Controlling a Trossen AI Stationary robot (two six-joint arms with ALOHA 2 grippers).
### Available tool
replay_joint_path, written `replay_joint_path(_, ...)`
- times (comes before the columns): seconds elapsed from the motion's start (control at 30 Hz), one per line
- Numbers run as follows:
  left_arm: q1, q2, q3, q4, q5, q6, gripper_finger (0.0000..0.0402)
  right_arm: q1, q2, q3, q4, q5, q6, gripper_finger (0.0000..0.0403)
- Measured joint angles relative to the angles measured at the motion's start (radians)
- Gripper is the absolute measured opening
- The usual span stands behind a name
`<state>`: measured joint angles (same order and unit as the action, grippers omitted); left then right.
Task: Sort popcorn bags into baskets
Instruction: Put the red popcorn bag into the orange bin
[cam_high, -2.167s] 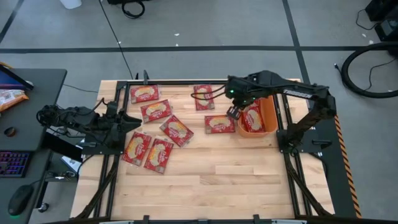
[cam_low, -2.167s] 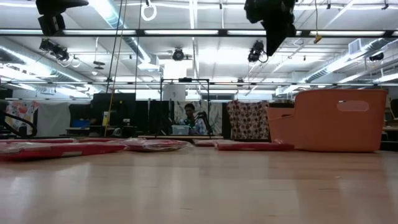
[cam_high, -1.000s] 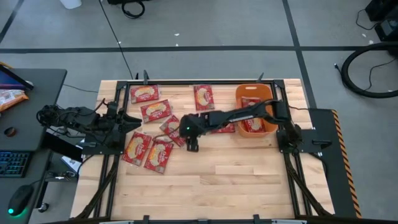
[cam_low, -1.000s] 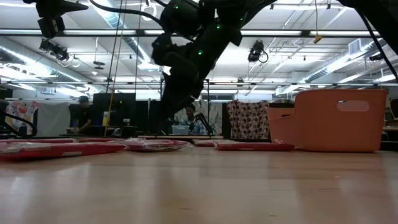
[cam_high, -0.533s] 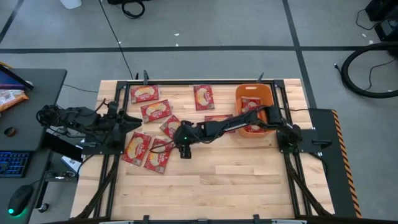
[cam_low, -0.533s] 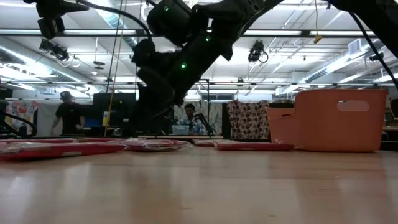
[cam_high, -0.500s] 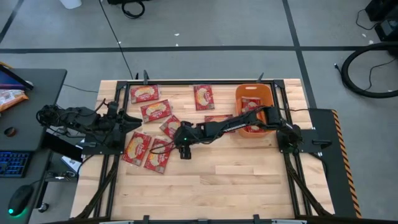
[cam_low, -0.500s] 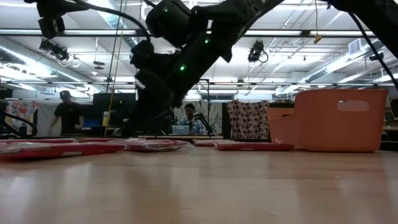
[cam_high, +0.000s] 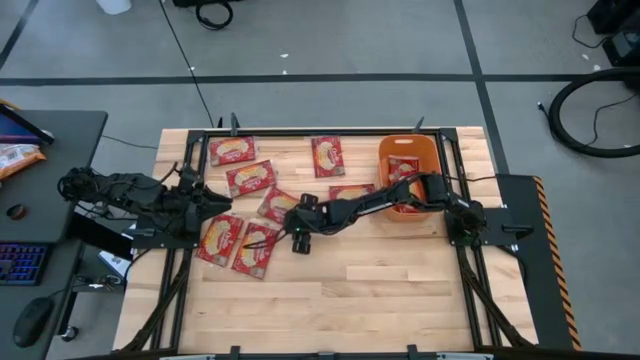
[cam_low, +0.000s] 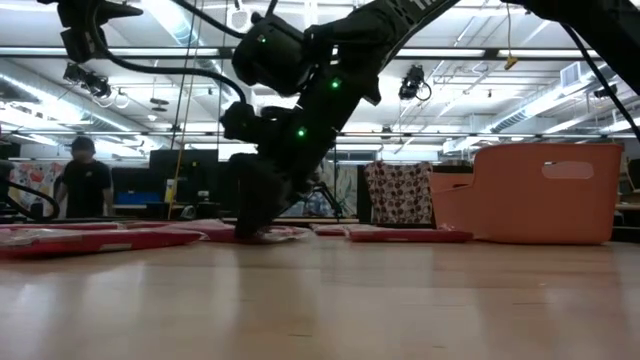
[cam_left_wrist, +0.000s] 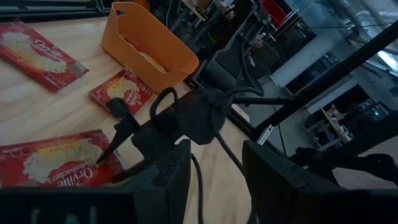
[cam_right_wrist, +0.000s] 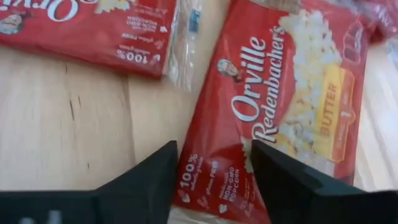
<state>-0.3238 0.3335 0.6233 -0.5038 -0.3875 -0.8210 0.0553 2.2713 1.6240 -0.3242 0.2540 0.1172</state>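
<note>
My right gripper (cam_high: 297, 243) is low over a bag (cam_right_wrist: 286, 112) near the table's (cam_high: 400, 300) middle, its fingers (cam_right_wrist: 146, 180) apart, one on each side of the bag's long edge, nothing clamped. In the high view this bag (cam_high: 280, 205) lies flat with its long axis from 10 to 4 o'clock. Just at 8 o'clock of it lies a pair of bags (cam_high: 240, 243), close to my gripper. More bags lie at 11 and 1 o'clock. The basket (cam_high: 385, 160) is at 2 o'clock, with a bag inside; another bag (cam_high: 352, 193) lies between. My left gripper (cam_high: 222, 205) waits at the left edge, fingers apart and empty.
</note>
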Motion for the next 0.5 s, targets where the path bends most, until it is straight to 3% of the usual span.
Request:
replay_joint_path(0.33,0.0,0.0,0.0,0.032,0.024,0.001,0.0148,0.0,-0.031,-0.003,-0.052,-0.03,-0.009,0.0049)
replay_joint_path(0.5,0.0,0.0,0.0,0.032,0.03,0.006,0.0148,-0.003,-0.06,-0.003,-0.103,-0.064,-0.004,0.0006)
